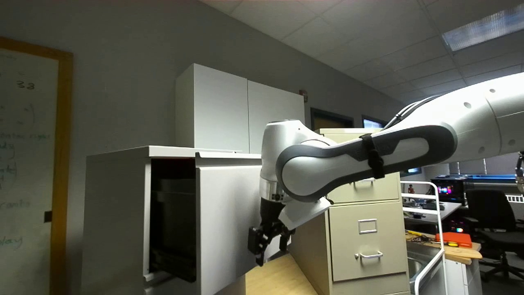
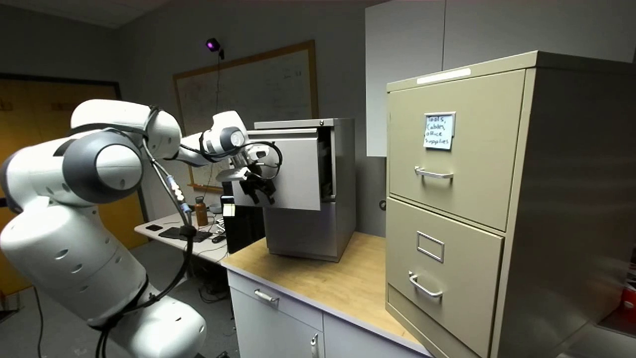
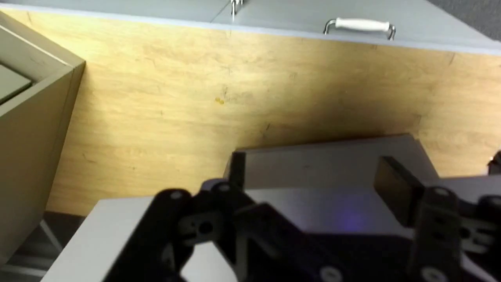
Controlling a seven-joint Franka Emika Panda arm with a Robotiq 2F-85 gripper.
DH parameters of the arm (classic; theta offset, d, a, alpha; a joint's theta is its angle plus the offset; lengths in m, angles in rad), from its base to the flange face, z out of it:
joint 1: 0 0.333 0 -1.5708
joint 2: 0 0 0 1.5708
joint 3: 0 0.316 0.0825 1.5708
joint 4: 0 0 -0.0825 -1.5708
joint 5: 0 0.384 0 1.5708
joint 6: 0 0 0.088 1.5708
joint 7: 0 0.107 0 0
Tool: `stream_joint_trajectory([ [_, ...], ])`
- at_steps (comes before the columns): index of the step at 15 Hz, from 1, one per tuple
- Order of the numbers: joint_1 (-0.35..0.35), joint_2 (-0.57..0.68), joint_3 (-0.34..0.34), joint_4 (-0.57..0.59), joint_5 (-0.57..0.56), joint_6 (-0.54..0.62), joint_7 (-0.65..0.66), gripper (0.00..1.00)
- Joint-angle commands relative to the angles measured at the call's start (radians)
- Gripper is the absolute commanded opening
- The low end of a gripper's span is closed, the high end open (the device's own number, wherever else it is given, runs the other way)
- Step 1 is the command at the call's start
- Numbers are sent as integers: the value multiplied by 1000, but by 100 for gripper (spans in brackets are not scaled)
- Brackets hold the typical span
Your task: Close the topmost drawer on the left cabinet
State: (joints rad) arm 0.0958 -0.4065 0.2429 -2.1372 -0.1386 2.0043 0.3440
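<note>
The left cabinet (image 1: 114,213) is a boxy pale grey metal cabinet, also in an exterior view (image 2: 345,184), standing on a wooden counter. Its topmost drawer (image 1: 229,213) is pulled well out, with a dark interior showing at the side. The flat drawer front also shows in an exterior view (image 2: 300,171) and along the bottom of the wrist view (image 3: 117,227). My gripper (image 1: 271,250) is open and empty, pointing downward in front of the drawer front, also in an exterior view (image 2: 263,198). In the wrist view its fingers (image 3: 315,180) stand wide apart. I cannot tell whether it touches the panel.
A beige filing cabinet (image 2: 454,159) with labelled drawers stands beside the left cabinet on the counter (image 2: 298,271). A white two-door cupboard (image 1: 221,110) hangs on the wall behind. A desk (image 2: 169,221) with a bottle (image 2: 201,213) stands on the far side.
</note>
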Motion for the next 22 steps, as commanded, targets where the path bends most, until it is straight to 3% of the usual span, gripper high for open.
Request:
stream_joint_trajectory([
  [1, -19, -79, 9, -22, -39, 97, 62, 54],
  [7, -65, -120, 36, -29, -78, 250, 146, 10],
  [9, -73, -118, 37, -35, -76, 318, 151, 4],
  [11, -70, -107, 36, -36, -66, 362, 135, 2],
  [15, -58, -67, 32, -13, -49, 431, 92, 8],
  [22, -51, 101, 71, 156, -62, 451, 59, 7],
])
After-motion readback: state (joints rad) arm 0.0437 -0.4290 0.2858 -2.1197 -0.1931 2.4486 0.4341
